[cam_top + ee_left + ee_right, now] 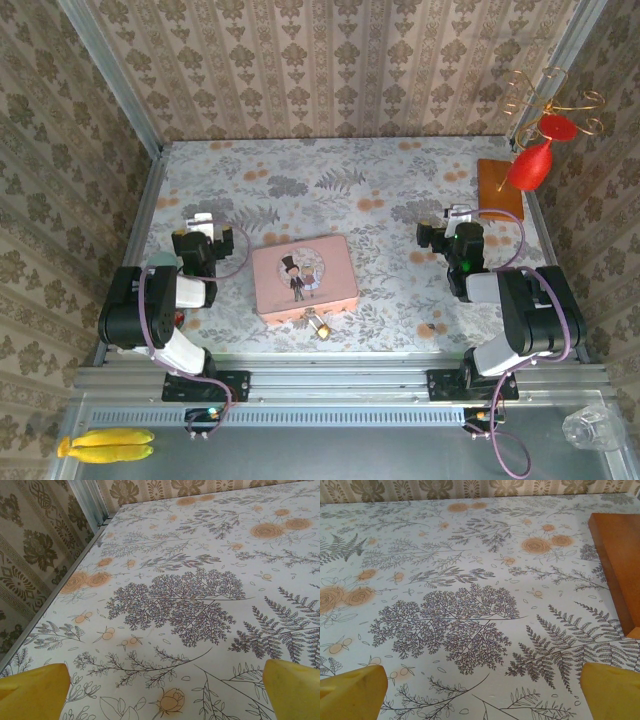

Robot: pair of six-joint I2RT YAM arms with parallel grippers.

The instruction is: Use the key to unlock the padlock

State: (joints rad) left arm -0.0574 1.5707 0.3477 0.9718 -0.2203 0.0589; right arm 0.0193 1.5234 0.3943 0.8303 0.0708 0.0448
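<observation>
The padlock (320, 325), tiny and brass-gold, hangs from the clasp on the front of the pink tin (305, 278), near the table's front edge. My left gripper (205, 224) hovers left of the tin and stands open. In the left wrist view its yellow fingertips (32, 692) sit far apart over bare cloth. My right gripper (447, 220) is open too, right of the tin. In the right wrist view its fingertips (352, 692) frame nothing but cloth.
An orange-brown board (500, 187) (620, 555) lies at the back right, with a red ornament on gold wire (535, 160) above it. Patterned walls close in the table on three sides. Bananas (105, 443) and a clear cup (590, 428) rest on the metal ledge below.
</observation>
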